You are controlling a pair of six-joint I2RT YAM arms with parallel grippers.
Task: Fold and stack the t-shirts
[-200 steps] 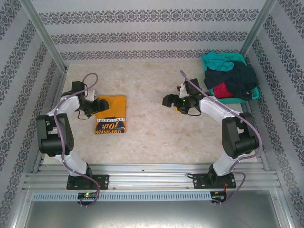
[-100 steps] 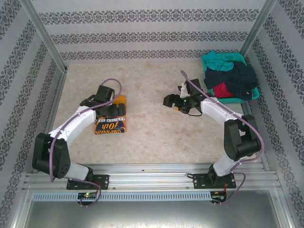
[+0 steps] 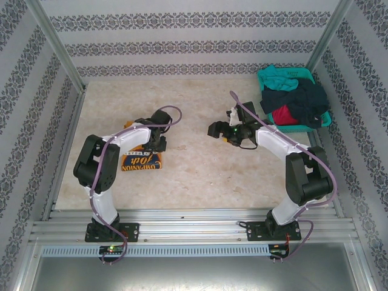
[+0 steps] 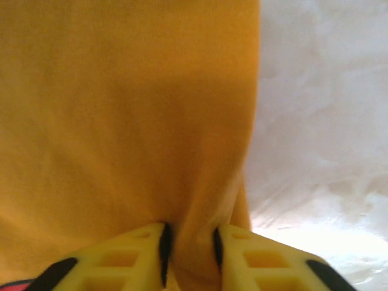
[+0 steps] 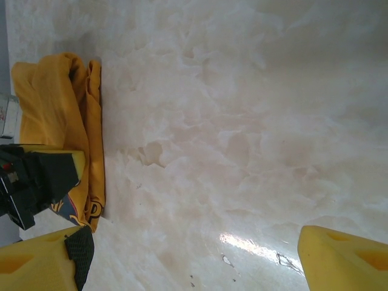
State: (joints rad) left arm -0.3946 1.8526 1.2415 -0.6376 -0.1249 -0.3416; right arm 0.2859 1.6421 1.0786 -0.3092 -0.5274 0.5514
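Orange-yellow cloth catches our eye first. The soft orange-yellow t-shirt with dark printed letters [image 3: 140, 161] lies on the left half of the pale stone-look tabletop [image 3: 200, 182], nearer the left edge than the middle. It looks partly folded.

The left hand [image 4: 189, 251] has its two yellow fingers [image 4: 124, 262] almost closed, and a ridge of the shirt is pinched between them. We think it holds the cloth this way so it can pull one side over and make the fold neat.

The right hand [image 3: 214, 129] hangs over the middle of the tabletop. It is spread wide and has nothing in it. We think it is there to be out of the way, ready to help or to fetch another shirt.

The rigid teal plastic mesh basket [image 3: 306, 74] sits at the far right corner. A teal t-shirt [image 3: 280, 79], a dark navy t-shirt [image 3: 303, 97] and a red t-shirt [image 3: 284, 114] are heaped in it, not yet folded. So we judge the job has only just begun.
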